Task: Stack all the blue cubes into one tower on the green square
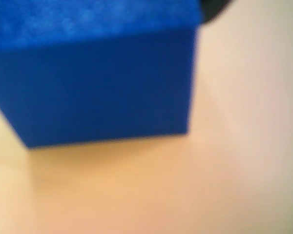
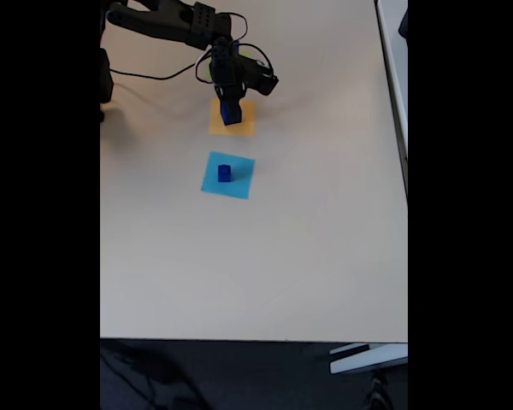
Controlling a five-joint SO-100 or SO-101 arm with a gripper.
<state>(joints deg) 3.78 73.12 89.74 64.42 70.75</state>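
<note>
Fixed view: beige tabletop (image 2: 265, 273), plain, lit from above. Orange paper square (image 2: 244, 126) lies flat near the top, partly covered. Light-blue paper square (image 2: 238, 182) lies just below it, apart, slightly rotated. Black cable (image 2: 154, 77) loops across the table top-left. White edge of another surface (image 2: 395, 51) runs down the right. Dark floor (image 2: 239, 376) below the table edge, w/ a white-grey object (image 2: 368, 357) bottom right.

Wrist view: blurred orange-beige surface (image 1: 151, 195).

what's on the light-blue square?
One small blue cube, near the light-blue square's middle. The paper under the cube is covered; nothing else shows on it.
</note>
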